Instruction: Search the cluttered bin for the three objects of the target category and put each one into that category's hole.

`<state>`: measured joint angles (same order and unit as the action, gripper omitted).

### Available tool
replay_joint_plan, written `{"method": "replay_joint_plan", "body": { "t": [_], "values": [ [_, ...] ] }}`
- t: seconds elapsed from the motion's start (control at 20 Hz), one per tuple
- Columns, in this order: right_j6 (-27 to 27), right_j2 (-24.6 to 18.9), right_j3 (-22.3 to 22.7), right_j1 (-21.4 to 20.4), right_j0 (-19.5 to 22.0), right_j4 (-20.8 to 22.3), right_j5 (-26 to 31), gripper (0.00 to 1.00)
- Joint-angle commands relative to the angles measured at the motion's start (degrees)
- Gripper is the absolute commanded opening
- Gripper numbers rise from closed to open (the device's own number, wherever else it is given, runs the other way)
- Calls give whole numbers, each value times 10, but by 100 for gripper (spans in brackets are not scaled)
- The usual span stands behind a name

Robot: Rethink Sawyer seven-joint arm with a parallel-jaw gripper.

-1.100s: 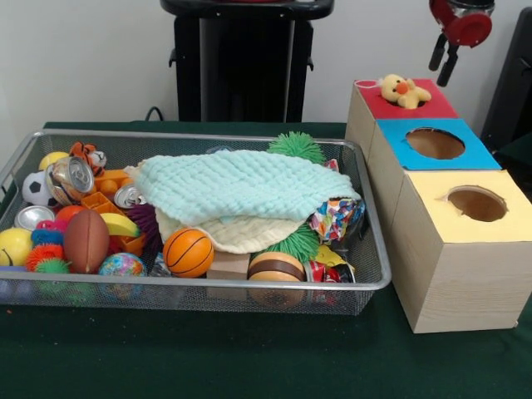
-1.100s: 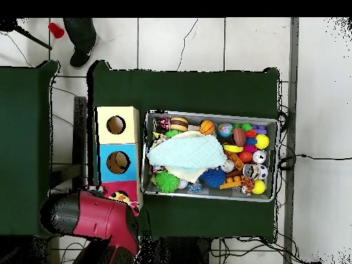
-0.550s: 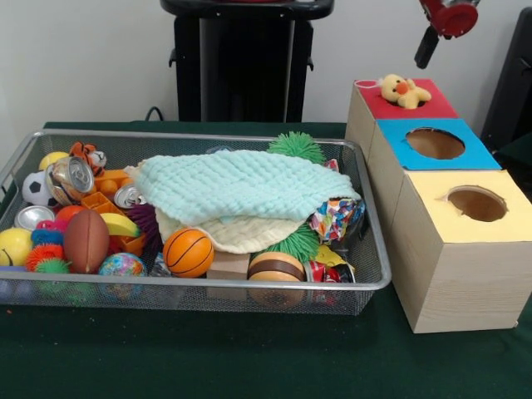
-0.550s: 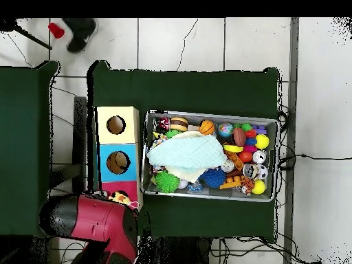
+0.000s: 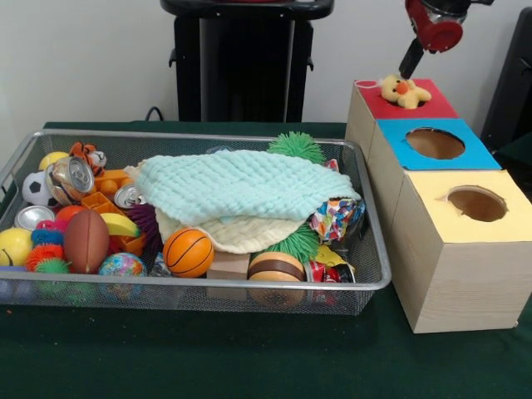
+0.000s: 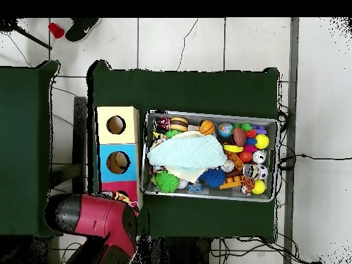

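Gripper (image 5: 411, 58) hangs just above the duck (image 5: 403, 90) on the red hole; it's closed. It should nudge the duck straight down.

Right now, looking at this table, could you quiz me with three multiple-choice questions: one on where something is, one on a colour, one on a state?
1. Where is the yellow duck toy?
A. on the red-topped box
B. in the wire bin
C. on the floor

2. What colour is the top of the middle box?
A. green
B. blue
C. white

3. How does the pale green cloth lie?
A. folded beside the bin
B. hanging from the tool
C. spread over toys in the bin

Answers: 1 A, the duck sits at the red top's hole. 2 B, the top round its hole is blue. 3 C, it covers the bin's middle.
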<state>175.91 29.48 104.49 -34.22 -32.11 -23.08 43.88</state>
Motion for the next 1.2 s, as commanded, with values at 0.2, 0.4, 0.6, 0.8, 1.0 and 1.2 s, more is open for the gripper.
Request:
{"method": "replay_joint_plan", "body": {
  "t": [0.2, 0.4, 0.6, 0.8, 1.0, 1.2],
  "values": [
    [103, -49, 11, 74, 24, -29, -80, 0],
    [95, -63, 18, 82, 27, -46, -97, 0],
    [78, -75, 35, 74, 37, -60, -113, 0],
    [53, -94, 49, 51, 52, -72, -121, 0],
    [53, -87, 40, 46, 53, -60, -107, 0],
    [54, -53, 30, 0, 42, -35, -34, 0]
  ]
}}
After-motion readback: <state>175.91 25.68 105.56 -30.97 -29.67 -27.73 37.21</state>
